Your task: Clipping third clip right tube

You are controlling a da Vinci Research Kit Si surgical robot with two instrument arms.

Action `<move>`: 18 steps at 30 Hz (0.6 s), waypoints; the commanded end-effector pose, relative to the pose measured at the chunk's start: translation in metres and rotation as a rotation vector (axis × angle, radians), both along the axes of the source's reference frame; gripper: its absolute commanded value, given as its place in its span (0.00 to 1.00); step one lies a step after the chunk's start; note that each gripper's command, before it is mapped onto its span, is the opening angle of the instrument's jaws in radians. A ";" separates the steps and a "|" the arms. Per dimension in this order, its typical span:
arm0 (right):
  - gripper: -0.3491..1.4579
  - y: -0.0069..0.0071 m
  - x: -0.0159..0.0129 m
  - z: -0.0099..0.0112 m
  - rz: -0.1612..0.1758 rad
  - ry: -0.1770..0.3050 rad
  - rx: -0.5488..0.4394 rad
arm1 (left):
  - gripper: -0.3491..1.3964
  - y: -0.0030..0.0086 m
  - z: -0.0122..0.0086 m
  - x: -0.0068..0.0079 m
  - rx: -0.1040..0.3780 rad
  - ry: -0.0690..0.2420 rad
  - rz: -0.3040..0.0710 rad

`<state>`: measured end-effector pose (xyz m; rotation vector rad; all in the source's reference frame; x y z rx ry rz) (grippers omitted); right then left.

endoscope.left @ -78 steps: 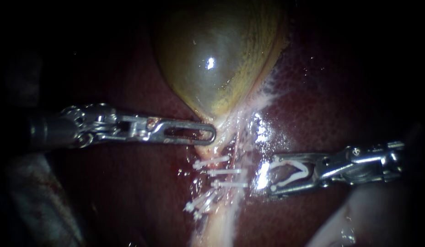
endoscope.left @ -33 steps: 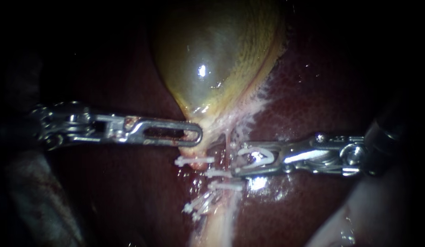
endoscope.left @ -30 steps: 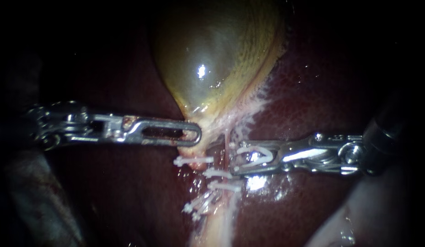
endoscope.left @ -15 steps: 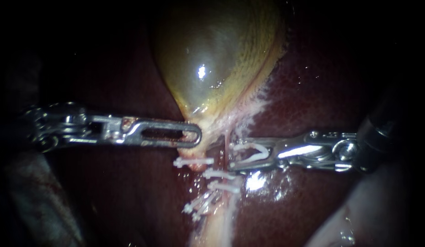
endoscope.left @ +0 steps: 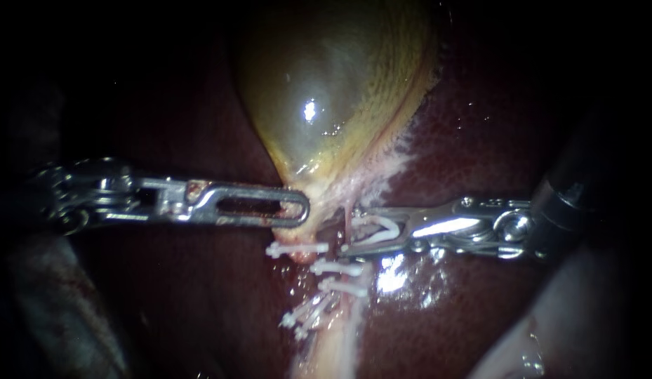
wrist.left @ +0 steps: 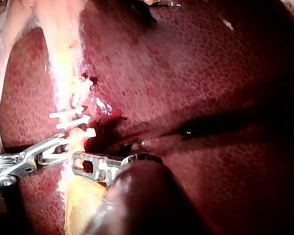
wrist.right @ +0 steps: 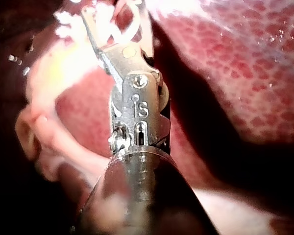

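At gallbladder [endoscope.left: 326, 91] neck, left instrument's [endoscope.left: 301, 210] jaws are clamped on tissue. An open clip [endoscope.left: 378, 228] is held between right instrument's [endoscope.left: 350, 230] jaws. The tube [endoscope.left: 348, 219] is seen just inside their tips, placed clips [endoscope.left: 297, 248] just beside. Tube to be seated fully, tips confirmed past it, before closure.

Yellow-green gallbladder [endoscope.left: 326, 84], mottled dark-red liver [endoscope.left: 480, 140], white clips [endoscope.left: 297, 248].
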<state>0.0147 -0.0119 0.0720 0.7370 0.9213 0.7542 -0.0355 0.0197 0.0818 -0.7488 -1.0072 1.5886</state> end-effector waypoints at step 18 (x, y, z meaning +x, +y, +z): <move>0.49 0.0000 0.0023 0.0012 0.009 -0.004 -0.003 | 0.00 0.0000 0.0000 0.0000 0.000 0.000 0.000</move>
